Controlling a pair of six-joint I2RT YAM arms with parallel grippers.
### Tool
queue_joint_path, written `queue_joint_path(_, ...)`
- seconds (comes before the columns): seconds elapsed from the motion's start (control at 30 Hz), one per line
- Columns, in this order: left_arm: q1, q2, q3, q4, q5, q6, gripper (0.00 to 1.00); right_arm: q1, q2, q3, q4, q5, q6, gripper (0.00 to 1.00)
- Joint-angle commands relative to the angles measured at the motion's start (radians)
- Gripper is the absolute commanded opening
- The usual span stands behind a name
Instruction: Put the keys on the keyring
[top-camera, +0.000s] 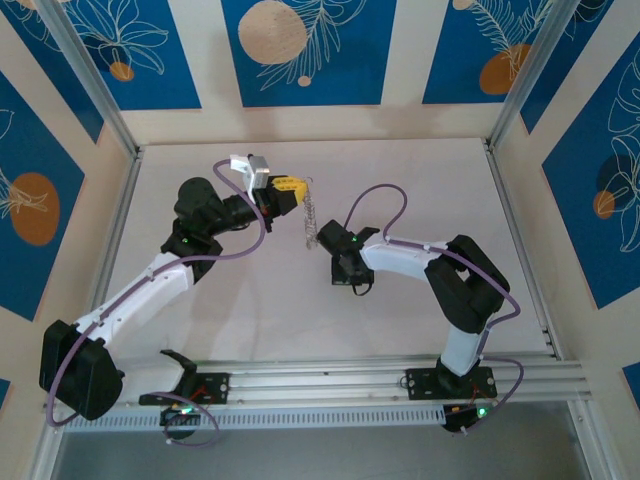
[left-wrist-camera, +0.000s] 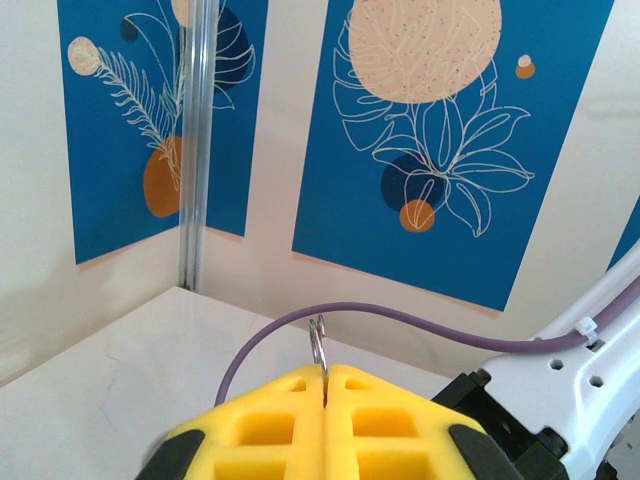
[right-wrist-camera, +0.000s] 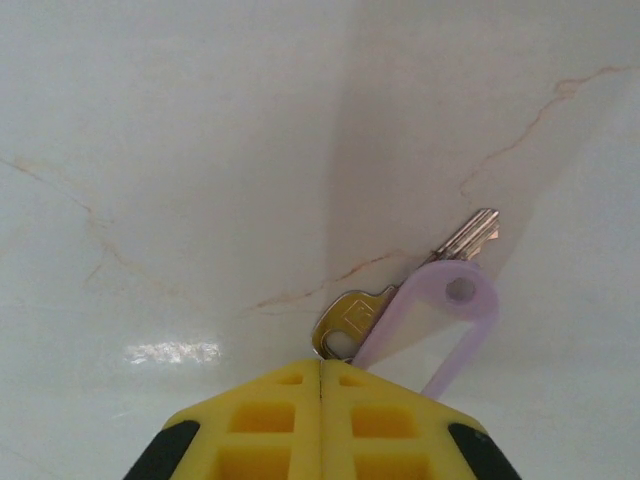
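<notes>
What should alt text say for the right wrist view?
The right gripper is shut, yellow fingers together, with a silver key and a lilac tag just past its tips, over a white marbled table. Whether it pinches the key is unclear.

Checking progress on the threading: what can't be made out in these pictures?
- Left wrist: keyring, all but a sliver buried in the shut left claw.
- Right wrist: near ends of key and lilac tag, covered by the right claw.
- Top view: pieces hanging from the keyring, too small to count.

Lower ends of key (right-wrist-camera: 352, 318) and lilac tag (right-wrist-camera: 440, 315) behind the right gripper (right-wrist-camera: 321, 366).
</notes>
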Motion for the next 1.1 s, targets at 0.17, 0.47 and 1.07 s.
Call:
queue_joint_path(0.17, 0.011, -0.009, 0.001, 0.041, 0.016, -0.003, 0.0, -0.004, -0.092, -0.015, -0.027, 0.028, -0.005, 0.0)
queue_joint_path(0.47, 0.011, -0.001, 0.001, 0.046, 0.022, -0.012, 0.0, -0.079, -0.259, -0.126, 0.078, -0.073, 0.008, 0.0)
queue_joint_path(1.07, 0.011, 0.004, 0.0, 0.064, 0.028, -0.034, 0.0, -0.221, -0.288, -0.335, 0.323, -0.316, 0.054, 0.0)
